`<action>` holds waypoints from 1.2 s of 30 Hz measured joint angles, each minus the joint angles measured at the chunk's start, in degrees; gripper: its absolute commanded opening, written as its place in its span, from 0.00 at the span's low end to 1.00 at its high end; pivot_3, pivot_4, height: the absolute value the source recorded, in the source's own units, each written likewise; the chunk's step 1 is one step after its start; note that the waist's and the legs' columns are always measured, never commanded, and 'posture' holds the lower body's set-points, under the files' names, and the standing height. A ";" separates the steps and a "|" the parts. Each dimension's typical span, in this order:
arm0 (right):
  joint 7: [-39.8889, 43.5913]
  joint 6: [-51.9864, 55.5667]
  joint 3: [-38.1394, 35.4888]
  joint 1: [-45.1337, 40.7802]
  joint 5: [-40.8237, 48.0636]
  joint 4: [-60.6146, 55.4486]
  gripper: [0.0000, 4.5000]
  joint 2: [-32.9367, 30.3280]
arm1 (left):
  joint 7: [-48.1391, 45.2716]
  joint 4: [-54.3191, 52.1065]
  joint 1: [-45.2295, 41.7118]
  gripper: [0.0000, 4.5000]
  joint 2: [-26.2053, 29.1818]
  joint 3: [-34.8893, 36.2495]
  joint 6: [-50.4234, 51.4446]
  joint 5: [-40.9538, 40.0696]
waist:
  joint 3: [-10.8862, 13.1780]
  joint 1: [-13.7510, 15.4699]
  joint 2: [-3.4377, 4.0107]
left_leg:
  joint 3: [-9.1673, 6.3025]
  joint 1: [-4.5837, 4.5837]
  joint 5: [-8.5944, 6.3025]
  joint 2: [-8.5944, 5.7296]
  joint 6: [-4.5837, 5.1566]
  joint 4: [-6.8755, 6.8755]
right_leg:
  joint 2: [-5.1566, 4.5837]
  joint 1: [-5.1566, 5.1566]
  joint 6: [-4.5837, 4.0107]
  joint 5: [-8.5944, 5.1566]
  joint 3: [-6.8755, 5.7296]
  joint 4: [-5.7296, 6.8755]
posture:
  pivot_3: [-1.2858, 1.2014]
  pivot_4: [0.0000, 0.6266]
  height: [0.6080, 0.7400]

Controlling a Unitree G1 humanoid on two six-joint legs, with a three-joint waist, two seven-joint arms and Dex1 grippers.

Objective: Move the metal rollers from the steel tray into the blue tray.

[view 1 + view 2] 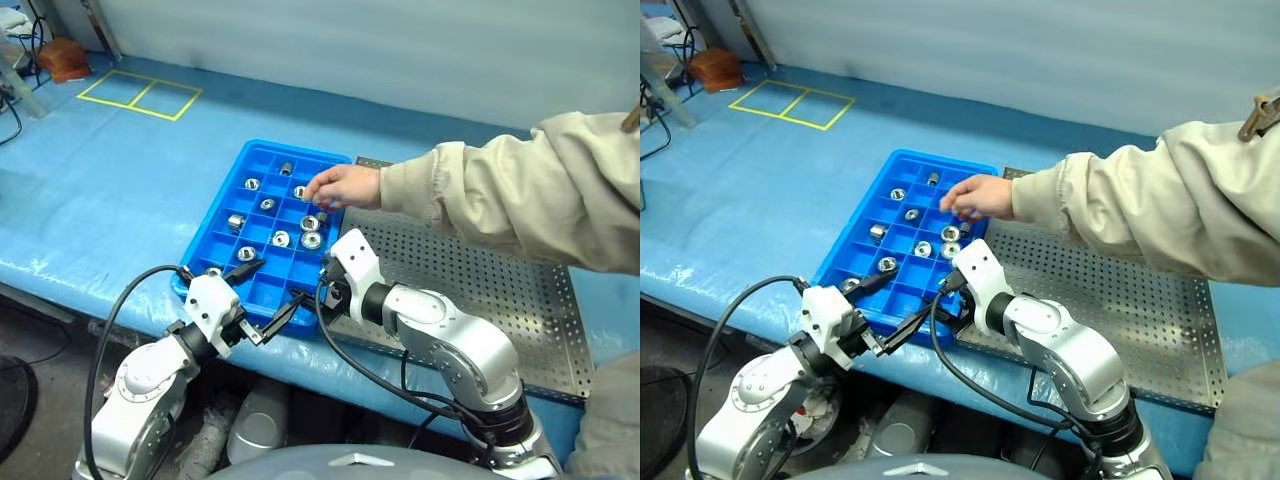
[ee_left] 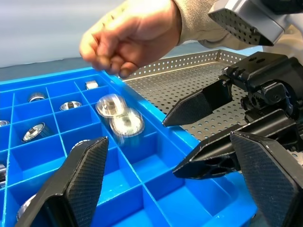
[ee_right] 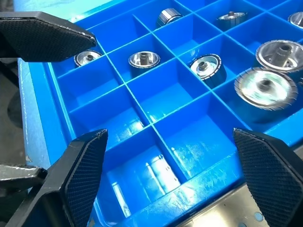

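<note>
Now, from the head view, you see a person's hand [image 1: 345,186] over the blue tray [image 1: 196,262], where most of the metal rollers [image 1: 281,238] sit in separate compartments; the steel tray [image 1: 500,290] looks bare. In the left wrist view, your left gripper [image 2: 175,184] is spread, empty. In the right wrist view, your right gripper [image 3: 173,177] is likewise. Better hold back until that hand clears.

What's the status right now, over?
Both hands, left and right, open, empty. Rollers in blue tray; steel tray bare. Person's hand over tray.
</note>
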 measured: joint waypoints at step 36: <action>-0.43 0.05 1.35 0.60 -0.11 0.01 0.99 0.19 | -1.91 1.76 0.51 1.00 -0.10 0.35 -2.34 0.02 | 0.03 -6.94 0.03 | -0.10 0.19 0.00 0.00 0.00 -0.11 | -0.01 0.17 -0.06 -0.04 0.02 -0.06 | 0.66 0.24 1.00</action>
